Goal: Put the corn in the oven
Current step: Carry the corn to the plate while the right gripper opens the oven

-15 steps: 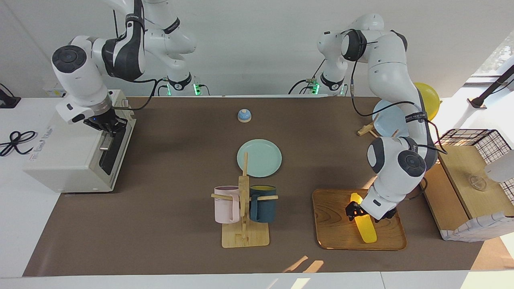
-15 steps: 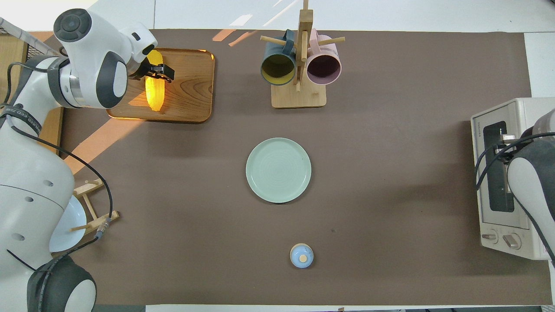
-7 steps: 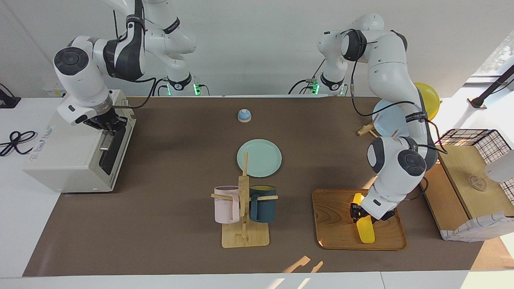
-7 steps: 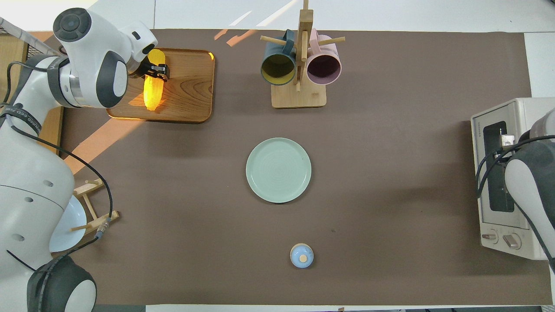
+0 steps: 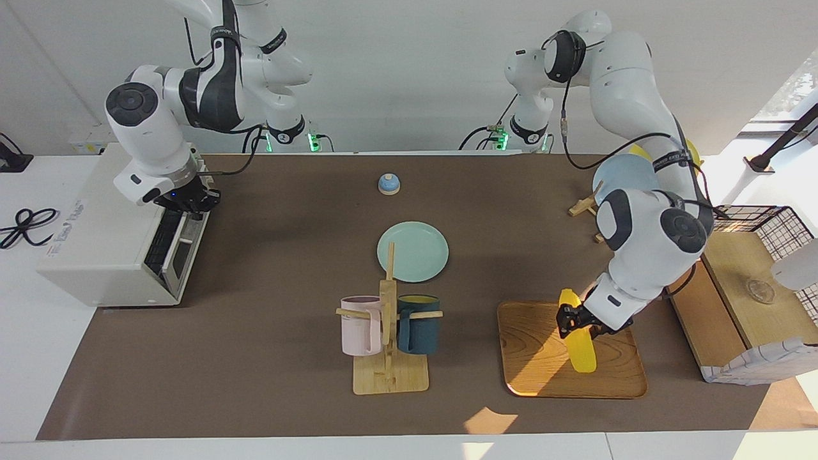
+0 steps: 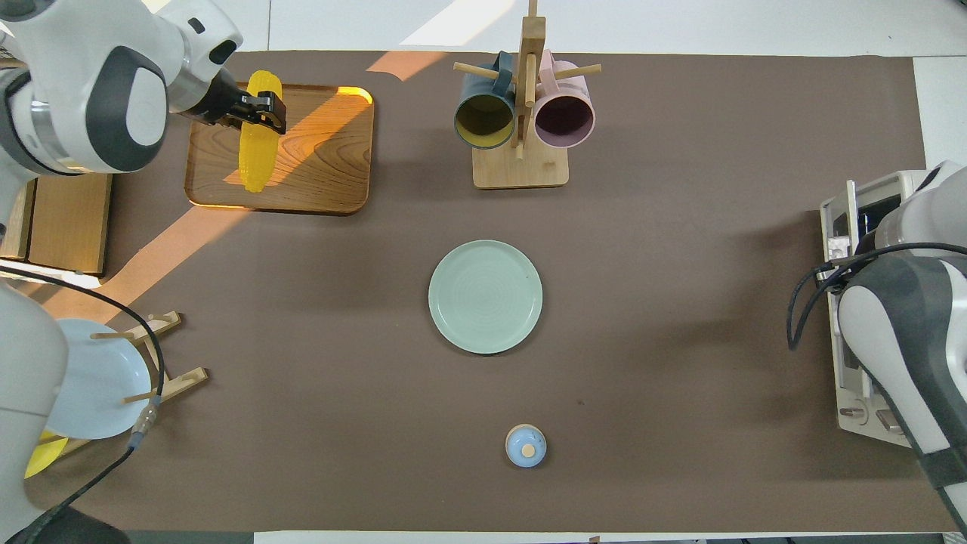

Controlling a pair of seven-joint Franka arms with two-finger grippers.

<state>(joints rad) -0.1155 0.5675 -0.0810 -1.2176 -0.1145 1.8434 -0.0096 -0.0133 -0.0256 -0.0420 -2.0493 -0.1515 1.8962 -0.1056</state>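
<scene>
Bright yellow, long and slim, tapered at both ends, bumpy and glossy in the sunlight: the corn [image 5: 580,348]. Clamped near its upper end between the fingers of the left gripper [image 5: 573,318], hanging tilted, lower tip pointing down over the wooden tray [image 5: 530,364]. Tray at the left arm's end of the table, farther from the robots than the green plate [image 5: 414,251]. Impossible to tell whether the lower tip touches the wood.

At the right arm's end, the off-white oven [image 5: 102,243], its dark glass door [image 5: 174,246] tipped part-way open. Right gripper [image 5: 190,199] at the door's upper edge, fingertips together; not clear whether closed on the handle.

Both views: the gap behind the tilted door. Facing view only: the right gripper itself. In the overhead view, that gripper hidden under its own arm, with just a strip of oven front, the gap and the knobs showing.

Both views: the corn's full length across the tray's grain, plus the sunlit patch beside it.
</scene>
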